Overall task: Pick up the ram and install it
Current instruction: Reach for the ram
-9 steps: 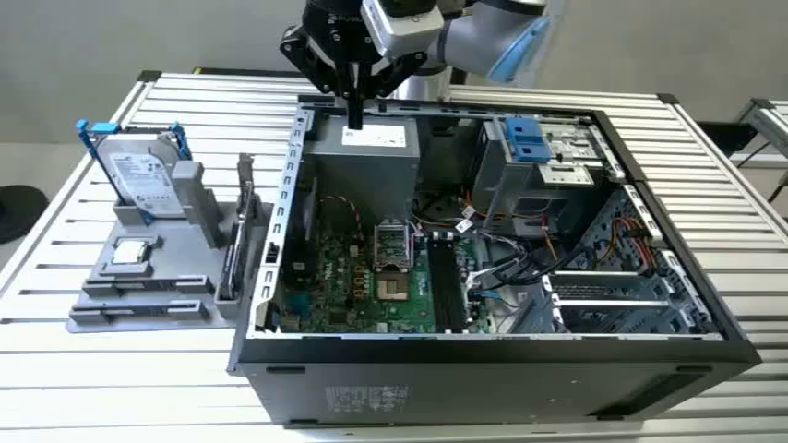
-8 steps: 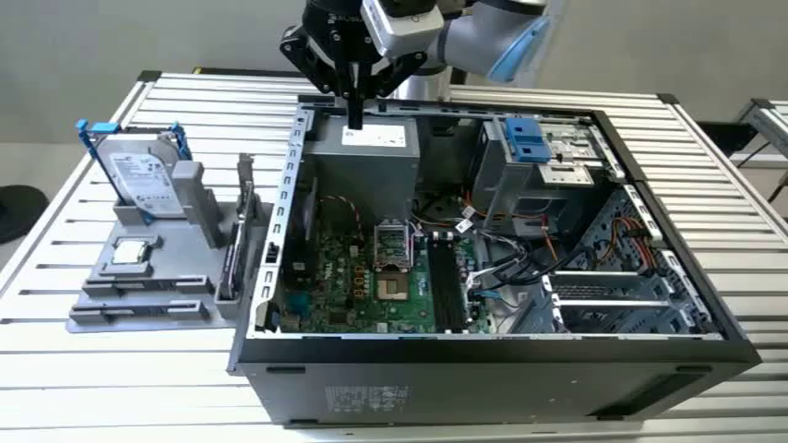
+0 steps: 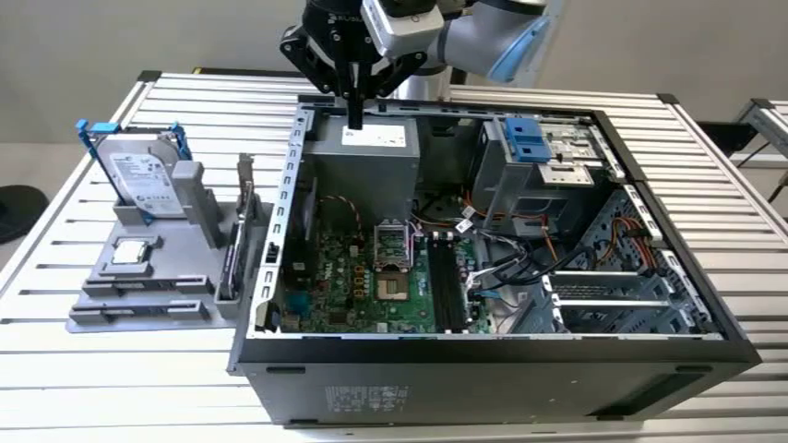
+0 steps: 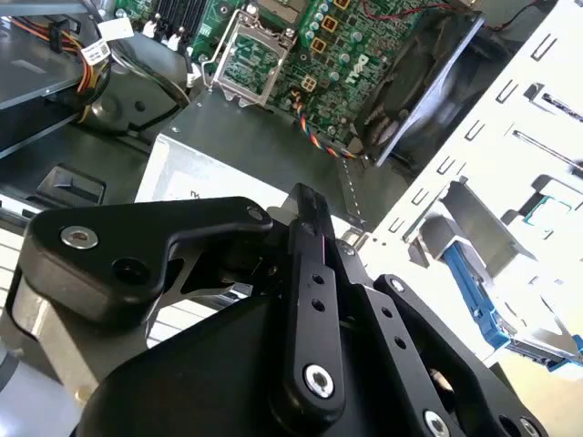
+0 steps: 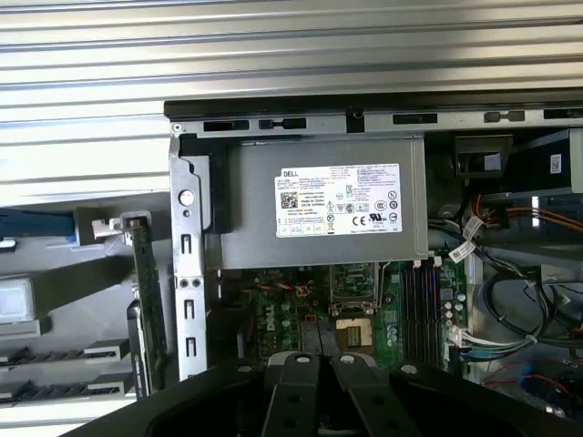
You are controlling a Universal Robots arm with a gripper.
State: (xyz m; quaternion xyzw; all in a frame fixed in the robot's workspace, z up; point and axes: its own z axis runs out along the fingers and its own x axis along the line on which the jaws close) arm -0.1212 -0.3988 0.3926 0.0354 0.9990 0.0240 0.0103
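on the exterior view's left, the slatted metal bench (image 3: 50, 231) carries a grey moulded holder (image 3: 148, 309). in it a silver-labelled hard drive with blue rails (image 3: 138, 180) leans upright at the far end. a small square silver chip (image 3: 133, 249) lies flat nearer the middle. a thin green expansion card with a metal bracket (image 3: 234, 254) stands on edge at the holder's side, just beside the open black computer case (image 3: 493, 378). the first wrist view shows that card (image 5: 150, 300) from above.

inside the case, a grey power supply box with a white label (image 3: 364, 152) sits against the far wall. the black hand (image 3: 354, 120) hangs just above it, pointing down, drawn in to one narrow tip. whether anything thin is pinched there i cannot tell, nor where the ram is.

nearer the camera lies the green motherboard (image 3: 339, 291) with its metal processor socket (image 3: 391, 245). right of the socket run long black memory slots (image 3: 446, 286), and the first wrist view shows these slots (image 5: 419, 309) too. further right are a blue plastic drive latch (image 3: 527, 138) and a bundle of orange cables (image 3: 628, 226).
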